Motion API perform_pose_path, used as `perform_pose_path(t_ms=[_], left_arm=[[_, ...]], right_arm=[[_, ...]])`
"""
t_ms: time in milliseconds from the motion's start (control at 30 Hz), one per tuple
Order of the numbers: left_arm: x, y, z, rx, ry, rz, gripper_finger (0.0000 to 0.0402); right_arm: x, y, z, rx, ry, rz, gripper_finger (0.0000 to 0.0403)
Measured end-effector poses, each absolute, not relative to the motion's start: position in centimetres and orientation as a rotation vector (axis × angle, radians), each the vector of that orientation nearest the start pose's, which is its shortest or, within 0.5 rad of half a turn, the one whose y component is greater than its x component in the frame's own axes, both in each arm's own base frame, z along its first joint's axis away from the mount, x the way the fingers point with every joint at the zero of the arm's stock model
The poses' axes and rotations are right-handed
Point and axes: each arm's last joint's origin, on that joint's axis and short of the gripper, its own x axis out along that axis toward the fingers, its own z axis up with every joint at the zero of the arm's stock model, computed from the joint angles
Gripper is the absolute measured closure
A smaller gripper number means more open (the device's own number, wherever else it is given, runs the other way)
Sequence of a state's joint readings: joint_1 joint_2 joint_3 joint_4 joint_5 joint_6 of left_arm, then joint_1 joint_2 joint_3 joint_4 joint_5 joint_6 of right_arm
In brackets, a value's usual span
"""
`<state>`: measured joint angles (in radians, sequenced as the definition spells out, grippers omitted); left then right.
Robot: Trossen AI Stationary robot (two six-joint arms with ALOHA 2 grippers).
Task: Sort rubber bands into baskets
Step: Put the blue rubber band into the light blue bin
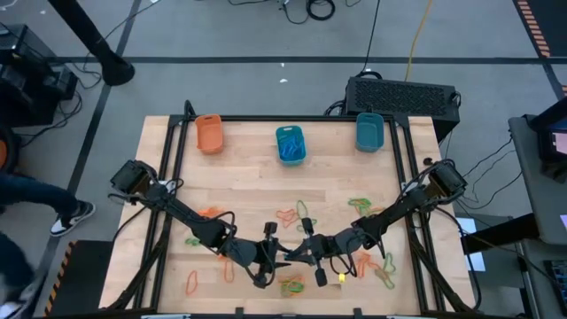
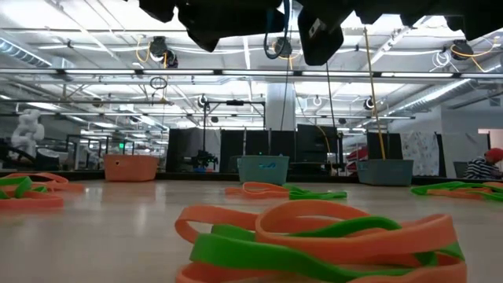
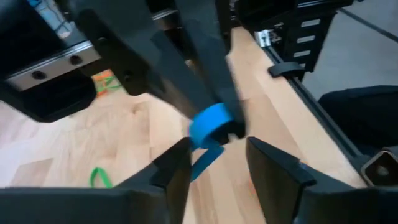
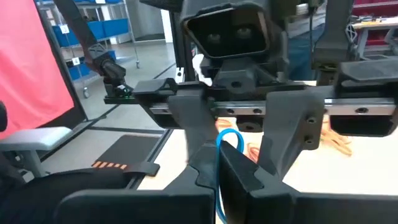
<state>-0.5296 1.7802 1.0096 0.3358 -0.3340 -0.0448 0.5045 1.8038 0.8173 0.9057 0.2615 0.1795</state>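
Observation:
My right gripper (image 4: pixel 214 167) is shut on a blue rubber band (image 3: pixel 210 124) above the table's near middle (image 1: pixel 299 255). My left gripper (image 3: pixel 225 169) faces it, open, its two fingers standing on either side of the band's hanging part (image 3: pixel 204 160). Orange and green rubber bands (image 2: pixel 314 244) lie loose on the wooden table (image 1: pixel 248 186). Three baskets stand along the far edge: an orange one (image 1: pixel 209 133), a teal one holding blue bands (image 1: pixel 290 144), and another teal one (image 1: pixel 368 131). My right gripper pinches the blue band between its two shut fingers (image 3: pixel 217 93), at their free ends. The fingers come about level from the table's right side. One loop (image 4: pixel 229 139) stands out past the fingertips and a strand hangs below, clear of the table. My left gripper: whether a finger (image 3: pixel 177 168) touches the strand cannot be told.
More loose bands lie at the near left (image 1: pixel 190 283), near right (image 1: pixel 383 270) and middle (image 1: pixel 288 215). A black frame rail (image 1: pixel 403 177) runs along the table's sides. A dark box (image 1: pixel 403 93) sits beyond the far right corner. A person's leg and shoe (image 1: pixel 71 217) show at the left.

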Motion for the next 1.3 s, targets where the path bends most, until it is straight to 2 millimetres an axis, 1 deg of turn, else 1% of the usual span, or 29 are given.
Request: perform_pose_path(t_ms=[100, 200, 233, 367, 633, 800, 900, 967, 1067, 1167, 1300], left_arm=[[33.2, -18.2, 19.4, 0.143, 0.398, -0.161, 0.0304], [33.2, -18.2, 19.4, 0.152, 0.401, -0.156, 0.0375], [33.2, -18.2, 19.4, 0.152, 0.400, -0.156, 0.0387], [33.2, -18.1, 19.3, 0.155, 0.407, -0.155, 0.0393], [33.1, -18.1, 19.2, 0.158, 0.418, -0.160, 0.0398], [33.0, -18.0, 18.9, 0.168, 0.456, -0.162, 0.0399], [32.9, -17.3, 18.8, 0.184, 0.503, -0.145, 0.0400], [33.1, -16.4, 19.2, 0.188, 0.514, -0.107, 0.0400], [33.5, -13.9, 20.0, 0.190, 0.537, -0.037, 0.0400], [34.2, -10.0, 20.9, 0.167, 0.561, 0.067, 0.0400], [35.1, -3.8, 21.5, 0.120, 0.575, 0.198, 0.0400]], right_arm=[[32.0, 16.8, 18.0, 0.122, 0.113, 0.239, 0.0402], [32.0, 16.8, 17.8, 0.108, 0.129, 0.238, 0.0403], [32.0, 16.8, 17.7, 0.107, 0.132, 0.237, 0.0402], [32.0, 16.8, 17.6, 0.110, 0.152, 0.234, 0.0382], [31.9, 16.6, 17.8, 0.062, 0.164, 0.235, 0.0294], [31.0, 15.9, 18.8, 0.006, 0.273, 0.207, 0.0256], [30.0, 15.1, 19.4, -0.009, 0.371, 0.118, 0.0248], [29.4, 14.5, 19.4, -0.021, 0.434, 0.034, 0.0246], [28.7, 14.0, 18.9, -0.039, 0.507, -0.068, 0.0246], [28.5, 13.7, 18.4, -0.053, 0.539, -0.147, 0.0246], [28.6, 13.7, 17.7, -0.093, 0.546, -0.206, 0.0246]])
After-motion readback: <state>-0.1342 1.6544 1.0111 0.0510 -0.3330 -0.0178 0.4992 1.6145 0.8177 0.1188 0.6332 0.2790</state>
